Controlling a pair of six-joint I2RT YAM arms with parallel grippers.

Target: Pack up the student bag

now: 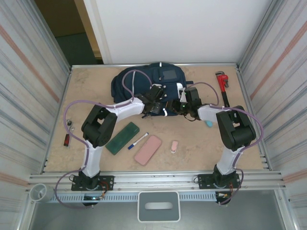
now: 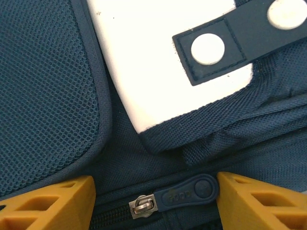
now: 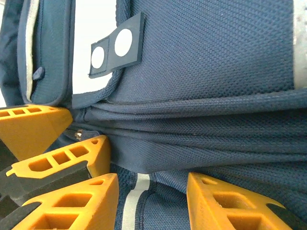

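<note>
- Two hands work close together on the student bag (image 1: 144,76), which lies at the far middle of the worktop (image 1: 201,143). The left hand (image 2: 156,186) and right hand (image 3: 153,179) are both at the bag's near side.
- On the left hand, the yellow fingers (image 2: 48,206) stand apart. They straddle a dark rubber zipper pull (image 2: 192,190), and nothing is clamped. The pull's rounded end sits just beside one finger.
- A silver zipper slider (image 2: 141,206) sits next to the pull, with zip teeth running on toward the other finger.
- The right hand's fingers are also apart, over taut folds of navy fabric and a pale stripe (image 3: 136,201). No fold looks pinched.
- The step in hand appears to be opening this zip.
- To do it well, the left fingers should close squarely on the flat pull rather than on the slider. They should then draw along the line of the teeth, not upward.
- The right hand would help by holding the fabric taut against that pull.
- The bag lies flat, front face up, with its grey patch (image 1: 169,74) toward the far right. Its long axis runs roughly across the worktop, left to right. Which end is the top is unclear.
- Nearer the arms wait a green flat case (image 1: 123,138), a marker (image 1: 138,141) and a pink flat case (image 1: 147,149).
</note>
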